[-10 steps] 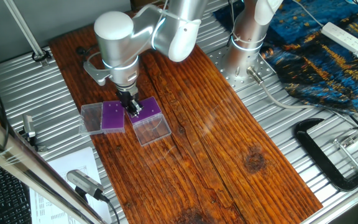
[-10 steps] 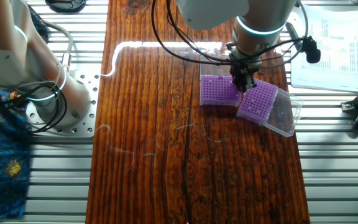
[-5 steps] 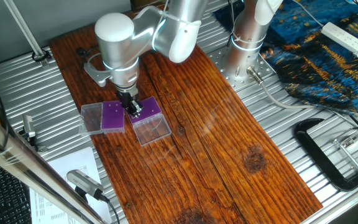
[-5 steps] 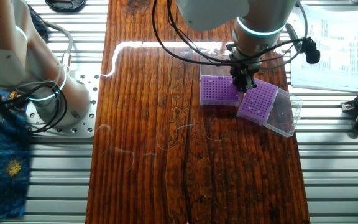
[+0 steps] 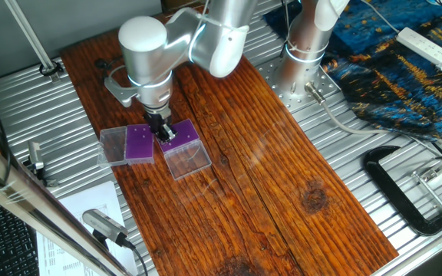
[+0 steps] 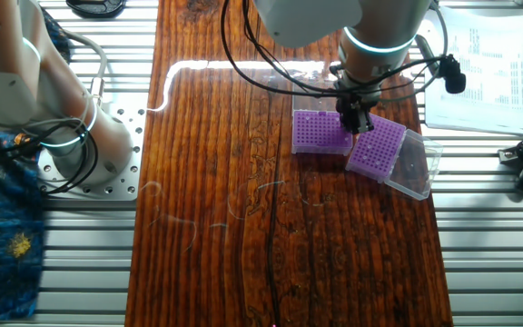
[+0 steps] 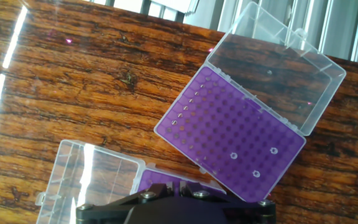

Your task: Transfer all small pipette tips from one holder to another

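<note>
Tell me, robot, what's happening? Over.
Claw low between both purple racks, grip unclear. Three tips sit in the far rack. Lids open, nothing blocking.

- No text, brand or number can be read anywhere.
- The printed sheet [image 6: 479, 64] on the worktop, well apart from the tool [image 6: 355, 123], carries lines too small to read.

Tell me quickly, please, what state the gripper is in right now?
Gripper: low between the two purple racks; the views do not show whether it is open, shut or holding a tip.
</note>
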Tool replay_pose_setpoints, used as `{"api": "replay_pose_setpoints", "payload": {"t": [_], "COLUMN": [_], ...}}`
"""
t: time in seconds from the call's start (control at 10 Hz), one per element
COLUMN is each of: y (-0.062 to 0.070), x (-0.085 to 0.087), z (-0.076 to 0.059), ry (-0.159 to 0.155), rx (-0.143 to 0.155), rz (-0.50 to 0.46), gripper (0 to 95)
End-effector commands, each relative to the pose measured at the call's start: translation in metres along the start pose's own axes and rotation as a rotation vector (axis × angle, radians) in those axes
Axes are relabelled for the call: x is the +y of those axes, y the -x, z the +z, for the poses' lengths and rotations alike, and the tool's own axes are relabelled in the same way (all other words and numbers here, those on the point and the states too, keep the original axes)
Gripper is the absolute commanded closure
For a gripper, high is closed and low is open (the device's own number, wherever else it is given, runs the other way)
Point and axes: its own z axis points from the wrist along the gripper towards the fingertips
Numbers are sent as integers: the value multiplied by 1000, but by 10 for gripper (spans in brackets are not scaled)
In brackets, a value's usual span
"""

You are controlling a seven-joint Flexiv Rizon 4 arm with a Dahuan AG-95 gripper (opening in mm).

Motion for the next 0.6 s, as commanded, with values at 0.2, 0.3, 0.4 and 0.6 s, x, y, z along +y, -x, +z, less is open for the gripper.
{"api": "replay_pose_setpoints", "payload": {"t": [0.2, 0.3, 0.4, 0.6], "y": [0, 1, 1, 1], "x": [0, 0, 0, 0], "z": [-2, -6, -8, -17], "ry": [2, 2, 2, 2], "rx": [0, 3, 5, 7], "rz": [3, 3, 2, -2], "gripper": [950, 950, 950, 950]}}
